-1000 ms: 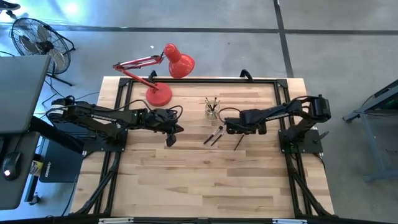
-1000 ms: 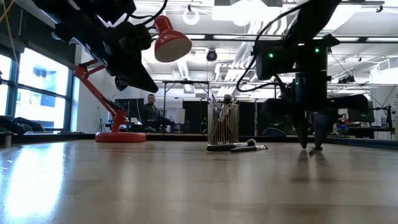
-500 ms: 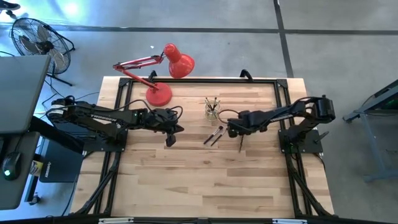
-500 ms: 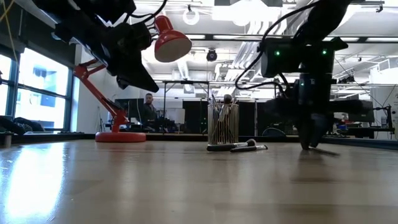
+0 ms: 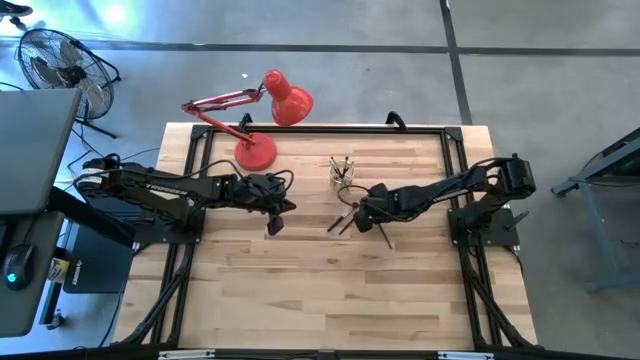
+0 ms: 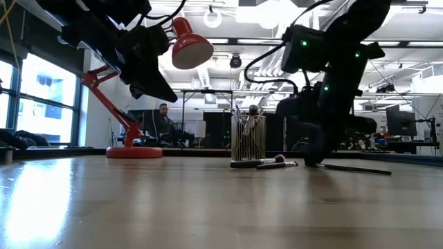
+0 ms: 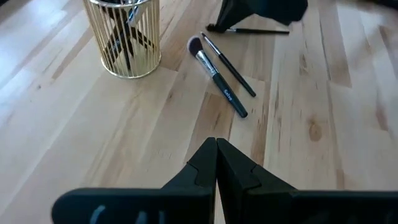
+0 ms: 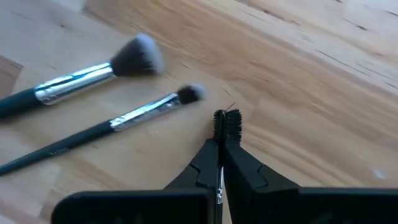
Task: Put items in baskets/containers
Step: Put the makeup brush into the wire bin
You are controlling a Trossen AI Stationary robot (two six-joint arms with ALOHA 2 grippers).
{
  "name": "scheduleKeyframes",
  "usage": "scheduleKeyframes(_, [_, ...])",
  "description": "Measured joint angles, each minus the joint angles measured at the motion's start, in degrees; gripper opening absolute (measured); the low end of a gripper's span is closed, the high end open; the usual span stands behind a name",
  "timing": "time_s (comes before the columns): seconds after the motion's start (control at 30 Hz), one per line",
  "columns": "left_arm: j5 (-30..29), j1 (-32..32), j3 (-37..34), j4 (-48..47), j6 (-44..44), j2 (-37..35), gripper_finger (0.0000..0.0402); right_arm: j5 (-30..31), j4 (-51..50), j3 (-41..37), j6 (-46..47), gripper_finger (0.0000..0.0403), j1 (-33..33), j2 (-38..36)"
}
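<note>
Right gripper (image 8: 219, 140) down at table level, fingers pinched tight on a thin spoolie-tipped brush (image 8: 227, 122), bristle end poking out past the tips; handle apparently trailing along the wood. Two more brushes (image 7: 221, 73) lying side by side just beside it, still loose. Wire-sided cup (image 7: 123, 36) near, already holding several brushes upright. Left gripper (image 7: 216, 163) shut on nothing, hovering well apart, waiting near the red lamp (image 5: 270, 110).

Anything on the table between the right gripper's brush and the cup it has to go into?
Nothing visible. The right gripper, shut on a thin brush, sits beside two loose brushes; the wire cup stands just beyond over bare wood, with brushes already standing inside.
</note>
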Motion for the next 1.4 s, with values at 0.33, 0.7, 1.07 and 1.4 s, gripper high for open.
scheduleKeyframes(0.33, [0.4, 0.0, 0.1, 5.5, -6.2, 3.5, 0.0001, 2.1, -0.2, 2.3, -1.9, 0.0002, 0.5, -3.5])
scheduleKeyframes(0.7, [2.0, 0.0, 0.4, 7.5, -8.1, 8.5, 0.0001, 7.1, -0.4, 2.3, -3.4, 0.0001, 1.8, -11.0])
scheduleKeyframes(1.07, [3.5, 0.0, 0.4, 7.3, -8.0, 8.7, 0.0001, 18.2, 8.9, 2.4, -15.1, 0.0001, 2.3, -20.5])
scheduleKeyframes(1.4, [3.2, 0.0, 0.4, 7.3, -8.0, 8.7, 0.0001, 23.0, 40.7, 1.2, -45.7, 0.0, -3.6, -19.9])
